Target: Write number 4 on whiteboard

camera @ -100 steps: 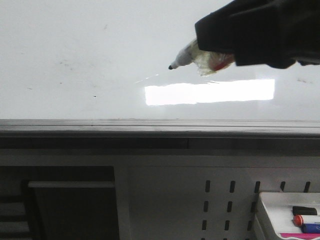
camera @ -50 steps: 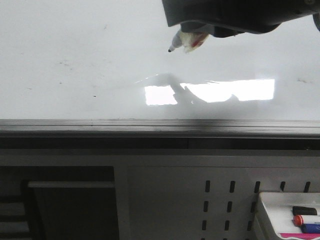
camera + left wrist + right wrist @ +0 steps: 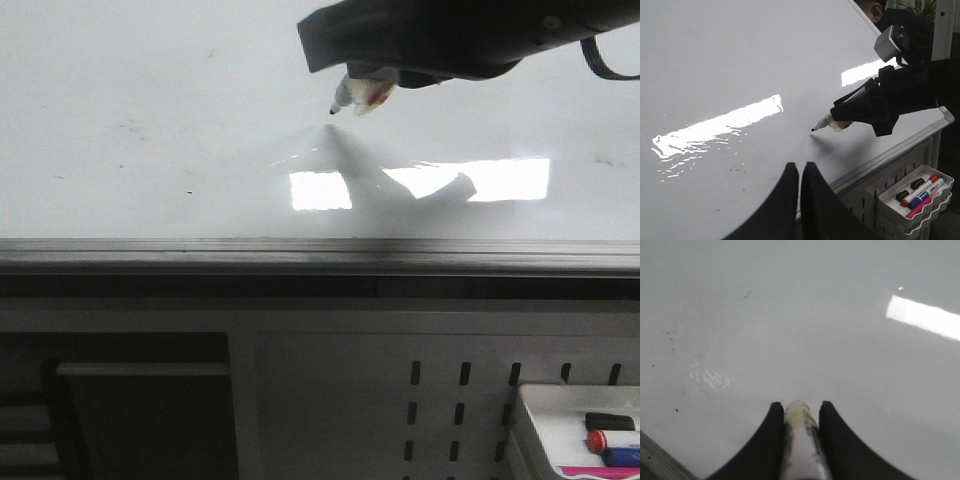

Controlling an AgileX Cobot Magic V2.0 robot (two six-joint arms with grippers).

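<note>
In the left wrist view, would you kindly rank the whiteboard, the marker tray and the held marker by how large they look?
1. Whiteboard: by far the largest, filling most of the view.
2. Marker tray: much smaller.
3. Marker in the right hand: smallest, though only its tip end shows, so its full size is unsure.

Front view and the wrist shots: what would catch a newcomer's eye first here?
The dark right gripper at the top of the front view, clamping a marker whose black tip points down at the whiteboard. Next, the bright rectangular glare on the glossy board just below, with the arm's shadow across it. No 4 is drawn yet; only faint smudges show, and a tray of markers sits at the lower right.
</note>
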